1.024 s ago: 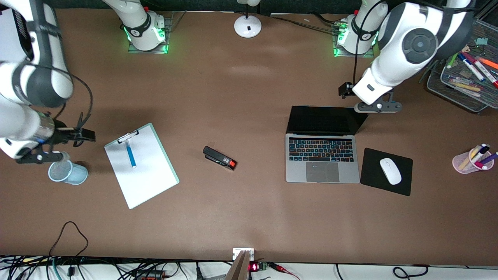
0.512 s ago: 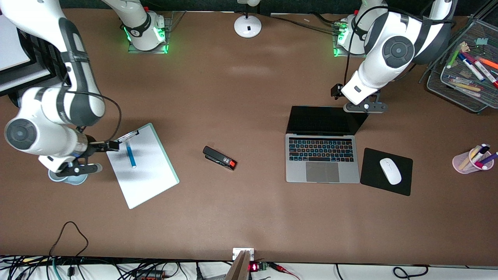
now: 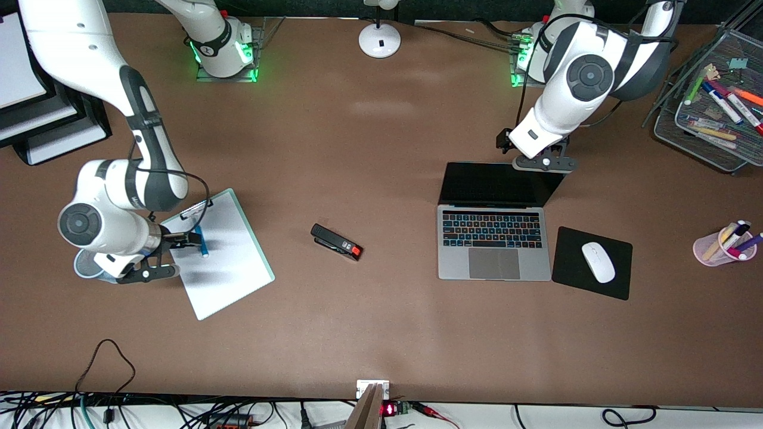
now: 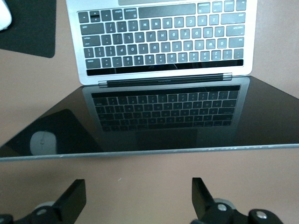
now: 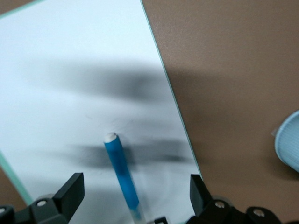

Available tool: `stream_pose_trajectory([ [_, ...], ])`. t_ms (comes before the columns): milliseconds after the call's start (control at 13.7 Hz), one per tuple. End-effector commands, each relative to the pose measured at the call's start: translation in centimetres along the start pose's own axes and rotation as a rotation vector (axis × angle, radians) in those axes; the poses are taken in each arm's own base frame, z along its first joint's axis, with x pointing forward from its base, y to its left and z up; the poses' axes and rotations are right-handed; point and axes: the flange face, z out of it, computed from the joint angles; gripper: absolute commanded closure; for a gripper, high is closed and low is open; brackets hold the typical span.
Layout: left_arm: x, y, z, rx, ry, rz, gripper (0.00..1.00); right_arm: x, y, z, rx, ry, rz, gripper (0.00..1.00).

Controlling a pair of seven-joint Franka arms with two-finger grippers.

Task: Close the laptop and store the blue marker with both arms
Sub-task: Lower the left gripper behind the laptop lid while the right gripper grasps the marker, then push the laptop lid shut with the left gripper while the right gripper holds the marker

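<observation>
My right gripper (image 5: 131,198) hangs over the clipboard (image 3: 223,262), jaws wide, straddling the blue marker (image 5: 120,172) lying on its paper, ready to pinch it. My left gripper (image 4: 138,198), jaws wide too, sits over the bench at the open laptop (image 3: 493,229), by its screen's top edge, placed to push it shut. Only the wrist views show both spreads.

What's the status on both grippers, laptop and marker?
Left gripper open over the table by the laptop lid's top edge; laptop open. Right gripper open above blue marker on clipboard. Nothing blocking.
</observation>
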Motion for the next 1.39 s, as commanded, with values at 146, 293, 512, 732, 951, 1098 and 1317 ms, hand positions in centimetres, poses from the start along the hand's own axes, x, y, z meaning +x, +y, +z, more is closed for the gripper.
stream_pose_trajectory([
  [146, 0.9, 0.4, 1.5, -0.044, 0.016, -0.019, 0.00, 0.5, -0.6, 2.4, -0.006, 0.011, -0.089, 0.00],
  [293, 1.5, 0.4, 1.4, -0.053, 0.021, -0.020, 0.00, 0.4, -1.1, 2.6, -0.005, 0.007, -0.133, 0.00],
  [512, 3.3, 0.2, 1.4, -0.081, 0.062, -0.025, 0.00, 0.4, -2.3, 2.7, -0.005, 0.002, -0.157, 0.03],
  [732, 5.9, 0.3, 0.5, -0.123, 0.096, -0.034, 0.00, 0.5, -2.9, 2.9, -0.008, -0.002, -0.170, 0.16],
  [951, 8.7, -0.2, 1.1, -0.172, 0.130, -0.054, 0.00, 0.4, -2.9, 3.7, -0.006, -0.012, -0.192, 0.22],
  [1098, 10.1, -0.7, 2.2, -0.202, 0.149, -0.070, 0.00, 0.4, -2.7, 3.8, -0.005, -0.012, -0.194, 0.29],
  [1317, 11.5, -1.5, 3.5, -0.229, 0.188, -0.084, 0.00, 0.5, -2.7, 3.6, -0.006, -0.007, -0.194, 0.41],
])
